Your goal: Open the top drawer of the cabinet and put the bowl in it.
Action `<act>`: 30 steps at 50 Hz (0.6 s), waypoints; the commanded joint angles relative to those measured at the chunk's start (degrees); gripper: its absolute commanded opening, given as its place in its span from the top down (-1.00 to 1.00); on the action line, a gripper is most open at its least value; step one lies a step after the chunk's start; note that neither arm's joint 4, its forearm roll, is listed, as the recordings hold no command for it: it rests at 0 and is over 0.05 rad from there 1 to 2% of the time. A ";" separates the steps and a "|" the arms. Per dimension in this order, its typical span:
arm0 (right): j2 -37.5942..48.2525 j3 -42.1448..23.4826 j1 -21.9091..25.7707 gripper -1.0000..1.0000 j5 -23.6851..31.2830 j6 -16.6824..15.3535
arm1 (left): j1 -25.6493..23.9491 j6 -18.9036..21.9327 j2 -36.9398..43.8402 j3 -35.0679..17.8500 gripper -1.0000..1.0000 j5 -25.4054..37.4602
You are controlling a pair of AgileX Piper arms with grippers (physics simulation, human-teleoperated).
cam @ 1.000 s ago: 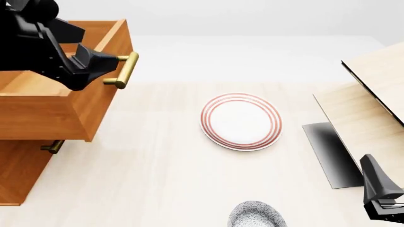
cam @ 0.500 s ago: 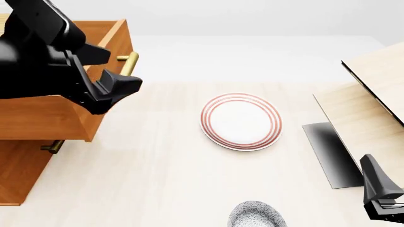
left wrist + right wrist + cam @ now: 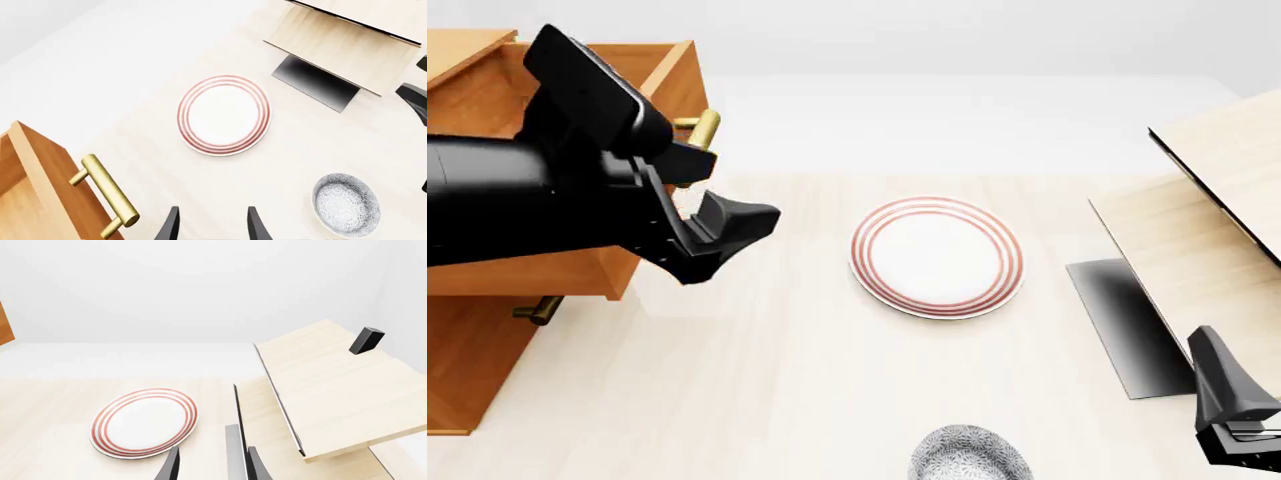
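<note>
The top drawer [image 3: 574,150] of the cabinet [image 3: 474,350] stands pulled out at the surface's left edge, its brass handle [image 3: 107,195] free. What shows of its inside looks empty, though the left arm hides much of it in the front view. The left gripper [image 3: 727,235] hangs just off the drawer front, its fingers [image 3: 170,227] apart with nothing between them. The speckled bowl [image 3: 968,455] sits at the near edge of the surface, apparently empty, and the red-ringed plate [image 3: 937,256] near the middle is bare. The right gripper [image 3: 1234,415] waits at the near right corner beside the pale wooden structure [image 3: 1214,215], fingers [image 3: 170,467] slightly parted and empty.

Risks: a grip on the bowl's thin curved rim could slip, or a push could send it off the near edge; the arm could knock the open drawer or plate while carrying it
</note>
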 commanded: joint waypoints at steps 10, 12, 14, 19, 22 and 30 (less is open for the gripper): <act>-0.08 0.04 -0.01 -1.00 0.02 0.01 | -5.00 -4.96 4.64 3.70 -1.00 -6.10; -0.08 0.04 0.01 -1.00 0.02 0.01 | -4.85 -5.07 4.40 4.78 -1.00 -6.76; -0.08 0.04 -0.01 -1.00 0.02 0.00 | -5.49 -5.77 5.71 4.98 -1.00 -7.70; -0.07 0.04 0.00 -1.00 0.02 0.00 | -5.87 -6.87 6.78 5.92 -1.00 -9.67; -0.07 0.04 0.00 -1.00 0.02 0.01 | -5.79 -7.26 6.89 6.58 -1.00 -10.29; -0.08 0.04 0.00 -1.00 0.02 0.00 | -6.40 -8.89 8.56 8.68 -1.00 -12.29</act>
